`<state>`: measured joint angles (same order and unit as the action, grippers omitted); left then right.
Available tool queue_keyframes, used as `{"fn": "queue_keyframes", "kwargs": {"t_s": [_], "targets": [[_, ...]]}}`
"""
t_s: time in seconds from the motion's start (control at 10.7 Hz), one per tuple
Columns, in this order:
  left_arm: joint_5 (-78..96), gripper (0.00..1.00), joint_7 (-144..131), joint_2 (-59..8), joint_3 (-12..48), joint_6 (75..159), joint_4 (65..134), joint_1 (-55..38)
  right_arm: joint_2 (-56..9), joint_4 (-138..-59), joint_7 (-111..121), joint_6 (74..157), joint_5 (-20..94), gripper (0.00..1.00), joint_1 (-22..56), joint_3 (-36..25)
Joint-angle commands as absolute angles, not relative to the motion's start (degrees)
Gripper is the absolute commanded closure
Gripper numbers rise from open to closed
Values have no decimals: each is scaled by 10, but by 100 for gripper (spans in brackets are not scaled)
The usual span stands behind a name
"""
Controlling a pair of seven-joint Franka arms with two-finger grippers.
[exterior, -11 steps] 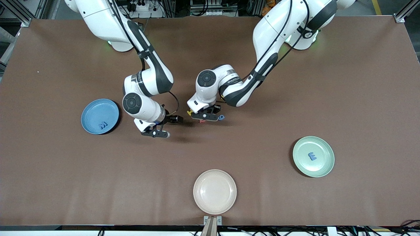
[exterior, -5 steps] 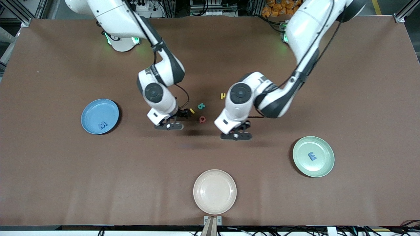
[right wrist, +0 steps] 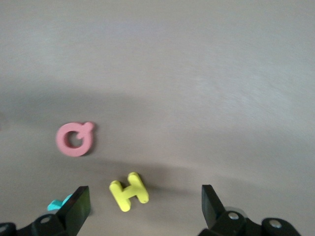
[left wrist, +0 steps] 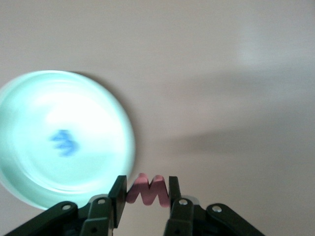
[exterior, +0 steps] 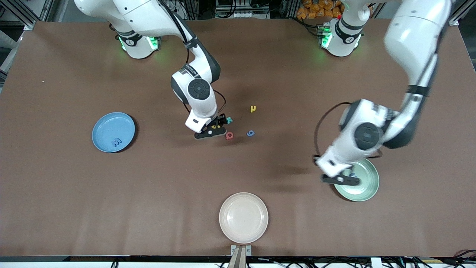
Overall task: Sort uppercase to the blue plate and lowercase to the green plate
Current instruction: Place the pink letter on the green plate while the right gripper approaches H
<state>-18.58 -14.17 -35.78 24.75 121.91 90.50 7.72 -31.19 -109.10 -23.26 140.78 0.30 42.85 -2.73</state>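
**Mia:** Red foam is stuck between two black fingers! The left gripper (left wrist: 145,194) pinches the small flat red foam zigzag letter (left wrist: 146,191) by its two sides.

**Ben:** Where is that gripper (exterior: 341,180)?

**Mia:** Up in the air, over the edge of the round pale green plate (exterior: 366,186). That plate sits toward the left arm's end of the table. A small blue foam letter (left wrist: 63,142) lies in it.

**Ben:** I can only see that blue letter in the left wrist view. In the front view the arm covers it, and the red letter too.

**Mia:** Now the right gripper (right wrist: 145,204). Its fingers are spread wide and hold nothing. A small flat yellow foam H (right wrist: 129,191) lies on the table between them.

**Ben:** A flat red foam Q (right wrist: 75,139) is near it, and a bit of a teal foam letter (right wrist: 59,203) peeks out by one finger.

**Mia:** From the front, that gripper (exterior: 210,131) is low over the middle of the brown table (exterior: 74,193). The red Q (exterior: 229,135) is just beside it. A small blue curly letter (exterior: 251,133) lies near the Q. A tiny yellow letter (exterior: 253,108) lies farther from the camera.

**Ben:** The wrist view does not show those last two.

**Mia:** The round sky-blue plate (exterior: 108,126) is toward the right arm's end. A blue foam W (exterior: 116,142) lies in it. A round beige plate (exterior: 243,217) is nearest the camera.
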Motion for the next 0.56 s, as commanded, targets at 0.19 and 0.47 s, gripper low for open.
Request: {"fn": "queue_keyframes", "kwargs": {"t_s": [0.19, 0.47], "targets": [[-220, 100, -77, -383, 184, 1240, 913, 87, -318, -1114, -50, 1468, -8, 3, 416, -18], [-219, 5, -73, -390, 174, 1247, 911, 88, -326, -1141, 2, 1520, -6, 5, 415, -18]]}}
